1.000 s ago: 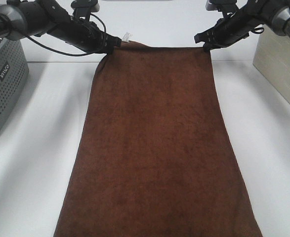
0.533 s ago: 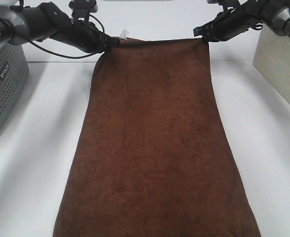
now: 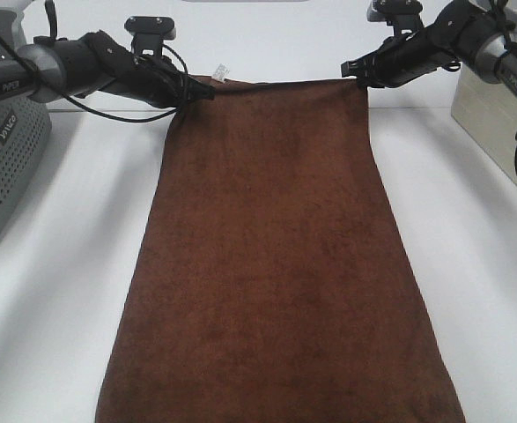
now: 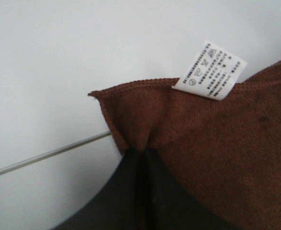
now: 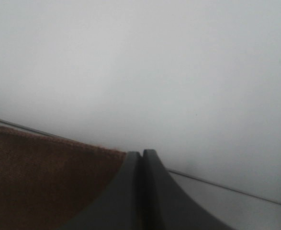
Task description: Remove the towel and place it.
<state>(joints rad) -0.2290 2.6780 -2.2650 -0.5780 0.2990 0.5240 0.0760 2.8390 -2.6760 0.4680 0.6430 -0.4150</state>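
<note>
Reddish-brown plush, exterior high view: the towel [image 3: 280, 264] is catalogued as stretched by its two far corners and draped lengthwise down the white bench [image 3: 55, 264] toward the camera, its near end running out of frame. The left hand [image 3: 207, 88] is clenched on the far-left corner, beside the small white label [image 3: 220, 70]; the right hand [image 3: 353, 72] is clenched on the far-right corner. A grey perforated basket [image 3: 7, 167] is noted at the left edge, a pale box [image 3: 491, 110] at the right. The step in hand is judged to be the carrying and spreading of the towel, held taut between both hands; the far edge is held clear of the bench. The next move is judged to call for an even lowering of both corners, then a release of both at once, so that no skew is left.

Left wrist view: the jaws are shown closed on a gathered pinch of cloth just inside the hemmed corner, and printed care symbols on the label are made out, a detail lost overhead.

Right wrist view: closed black jaws are shown against the towel's edge, with little cloth visible; only the overhead view supplies the full spread.
</note>
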